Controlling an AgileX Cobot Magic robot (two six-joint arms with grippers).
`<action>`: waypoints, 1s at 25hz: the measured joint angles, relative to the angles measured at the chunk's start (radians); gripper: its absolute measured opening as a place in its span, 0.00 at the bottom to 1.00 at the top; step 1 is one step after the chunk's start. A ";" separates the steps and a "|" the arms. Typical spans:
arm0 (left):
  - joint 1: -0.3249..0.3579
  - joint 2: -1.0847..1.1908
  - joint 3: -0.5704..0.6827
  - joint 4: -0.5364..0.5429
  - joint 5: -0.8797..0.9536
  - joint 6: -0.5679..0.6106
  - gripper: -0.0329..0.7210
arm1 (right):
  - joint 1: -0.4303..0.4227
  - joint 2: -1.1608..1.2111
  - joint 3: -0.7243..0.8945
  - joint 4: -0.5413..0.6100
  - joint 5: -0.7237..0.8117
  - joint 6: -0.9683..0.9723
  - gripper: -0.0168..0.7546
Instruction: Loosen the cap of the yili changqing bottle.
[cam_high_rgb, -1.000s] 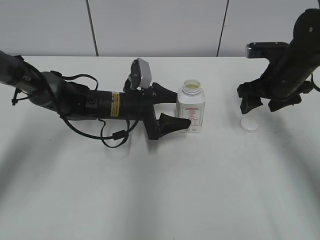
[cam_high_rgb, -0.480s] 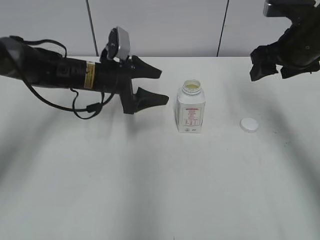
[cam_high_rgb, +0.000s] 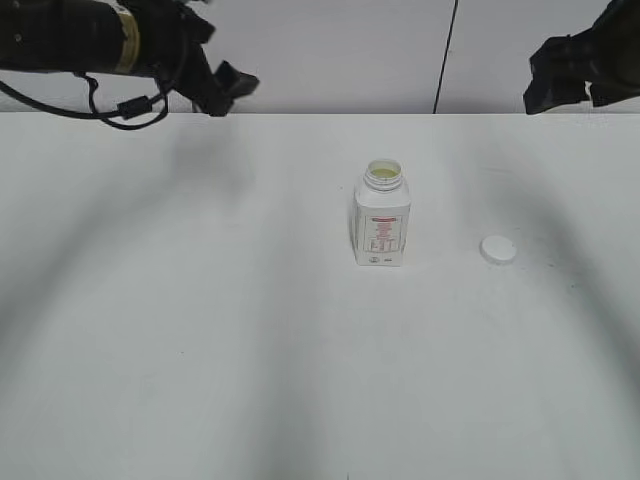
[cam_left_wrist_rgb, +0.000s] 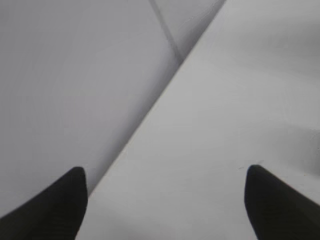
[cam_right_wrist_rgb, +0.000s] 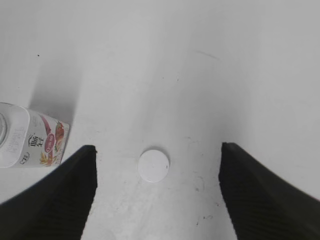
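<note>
The yili changqing bottle (cam_high_rgb: 382, 218) stands upright in the middle of the white table, its neck open with no cap on. It also shows at the left edge of the right wrist view (cam_right_wrist_rgb: 30, 140). The white cap (cam_high_rgb: 498, 250) lies flat on the table to the bottle's right, and shows in the right wrist view (cam_right_wrist_rgb: 154, 165). My left gripper (cam_high_rgb: 215, 75) is open and empty, raised high at the far left. My right gripper (cam_high_rgb: 565, 80) is open and empty, raised high at the far right, above the cap.
The white table (cam_high_rgb: 250, 330) ends at a grey panelled wall (cam_high_rgb: 320, 50) behind. The left wrist view shows only the table's far edge (cam_left_wrist_rgb: 150, 125) and the wall.
Both arms have lifted up and away from the bottle. The left gripper moved away from the bottle and drew back to the upper left. The right gripper rose from the cap.
</note>
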 joint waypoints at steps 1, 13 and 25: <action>0.000 -0.011 0.000 -0.001 0.075 -0.005 0.82 | 0.000 -0.010 -0.001 -0.014 0.000 0.000 0.79; 0.001 -0.068 0.000 -0.632 0.936 0.422 0.82 | 0.000 -0.090 -0.007 -0.067 0.036 -0.002 0.79; 0.001 -0.217 0.000 -1.388 1.439 0.889 0.82 | 0.000 -0.210 -0.010 -0.108 0.367 -0.002 0.79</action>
